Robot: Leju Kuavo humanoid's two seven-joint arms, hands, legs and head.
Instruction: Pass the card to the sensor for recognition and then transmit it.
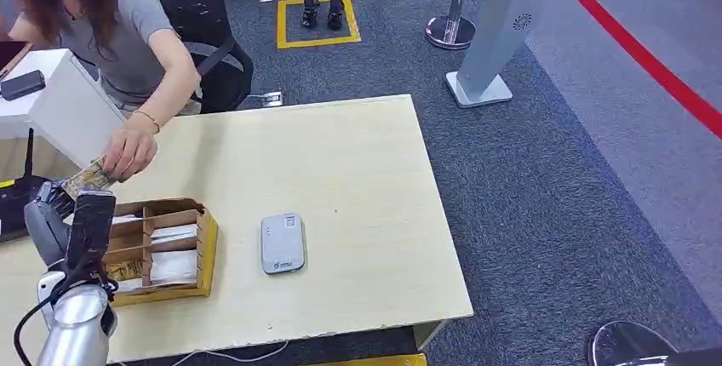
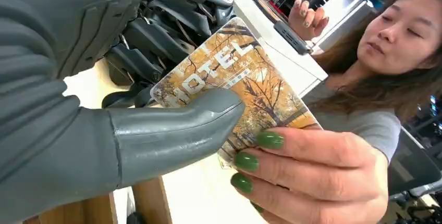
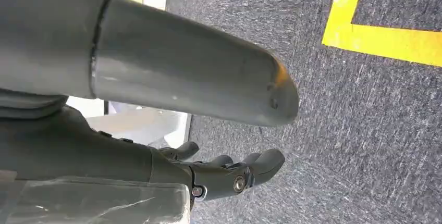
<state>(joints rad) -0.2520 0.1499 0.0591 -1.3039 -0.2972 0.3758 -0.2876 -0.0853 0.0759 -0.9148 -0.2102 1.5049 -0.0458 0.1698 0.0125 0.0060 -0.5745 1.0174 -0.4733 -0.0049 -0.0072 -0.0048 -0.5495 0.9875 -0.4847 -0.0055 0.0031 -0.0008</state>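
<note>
Left hand [image 2: 130, 94] is clamped on the card [image 2: 234, 86]: thick thumb pressed on the printed face, dark fingers [image 2: 156, 36] behind it. A person's hand [image 2: 307, 177] w/ green nails grips the card's other end, so both hold it at once. Left wrist view reads "HOTEL" over an autumn-tree print; head view gives only a small patterned strip [image 1: 85, 180] between the two hands, above the bench [image 1: 358, 170] near its left edge, beyond the cardboard box [image 1: 162, 247]. Grey sensor [image 1: 283, 243] lies flat mid-bench, right of the box. Left arm is raised, hand upright. Right hand [image 3: 208, 130] hangs over carpet, fingers apart, holding nothing.
</note>
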